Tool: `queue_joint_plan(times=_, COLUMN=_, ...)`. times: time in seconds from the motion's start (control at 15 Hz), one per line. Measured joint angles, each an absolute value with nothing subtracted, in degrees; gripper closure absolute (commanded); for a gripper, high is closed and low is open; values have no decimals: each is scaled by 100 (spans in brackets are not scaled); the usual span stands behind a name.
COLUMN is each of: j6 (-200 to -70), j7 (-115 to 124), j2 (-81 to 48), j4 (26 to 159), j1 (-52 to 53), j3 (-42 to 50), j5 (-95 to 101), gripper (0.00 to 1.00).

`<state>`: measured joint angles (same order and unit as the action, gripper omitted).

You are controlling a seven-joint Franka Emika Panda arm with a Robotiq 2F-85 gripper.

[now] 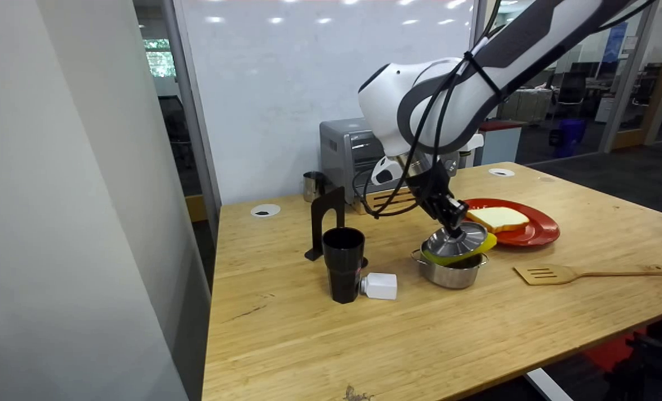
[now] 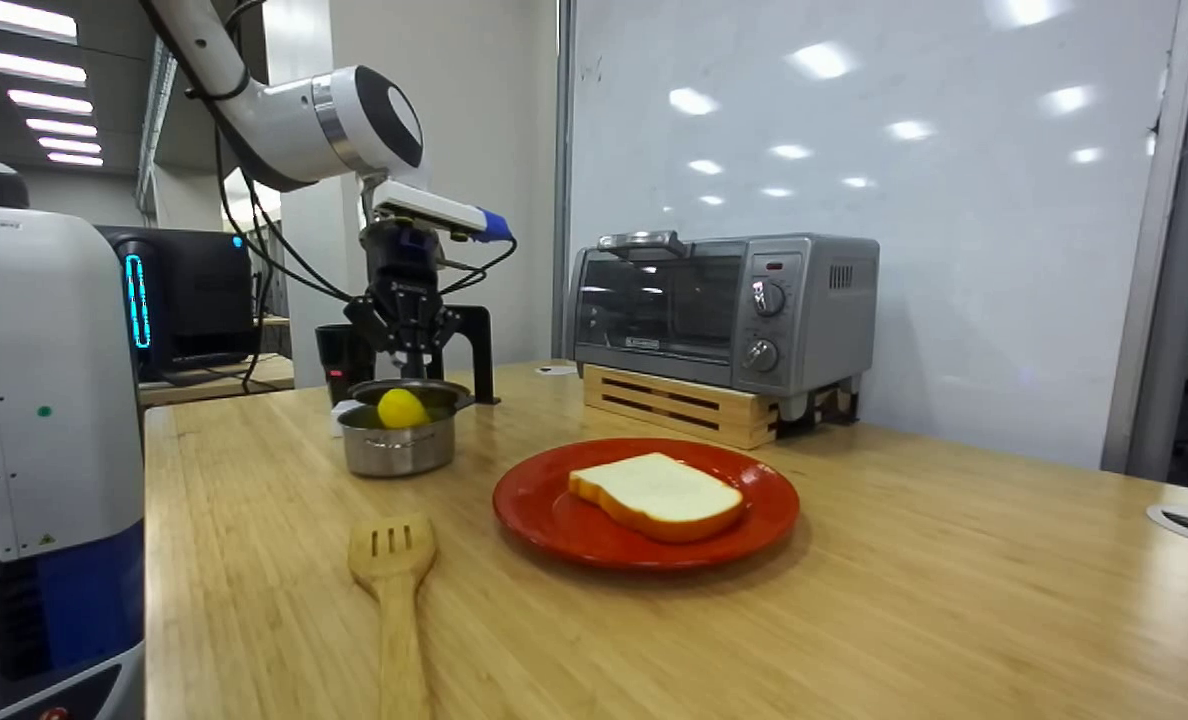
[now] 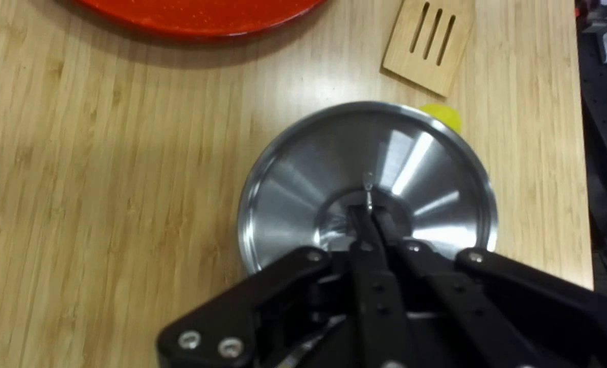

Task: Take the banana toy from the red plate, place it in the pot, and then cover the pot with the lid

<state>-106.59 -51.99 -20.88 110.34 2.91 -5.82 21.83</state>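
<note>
Step in hand, as judged: the covering, not yet achieved. In an exterior view the bright yellow, elongated toy banana (image 1: 484,245) leans in the low, round, shiny steel pot (image 1: 453,276), its end jutting above the rim at two o'clock. The round silvery metal lid (image 3: 329,158) sits tilted over the banana, unseated. The black pincer (image 3: 371,208) is clenched, apparently grasping the lid at its centre. Next move likely calls for easing the lid up, working the banana's end inside, then lowering the lid level; straight downward pressure could tip the pot.
</note>
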Motion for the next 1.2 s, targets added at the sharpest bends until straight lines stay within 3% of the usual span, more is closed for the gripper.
queue_joint_plan(times=1.07, j6=-10873, j7=-5199, j2=-2105, j4=11100, j1=531, j3=-592, j5=2470, gripper=99)
queue_joint_plan(times=1.13, j6=-10874, j7=-5199, j2=-2106, j4=11100, j1=540, j3=-592, j5=2475, gripper=76)
queue_joint_plan(times=1.2, j6=-10880, j7=-5199, j2=-2107, j4=11100, j1=542, j3=-592, j5=2480, gripper=71)
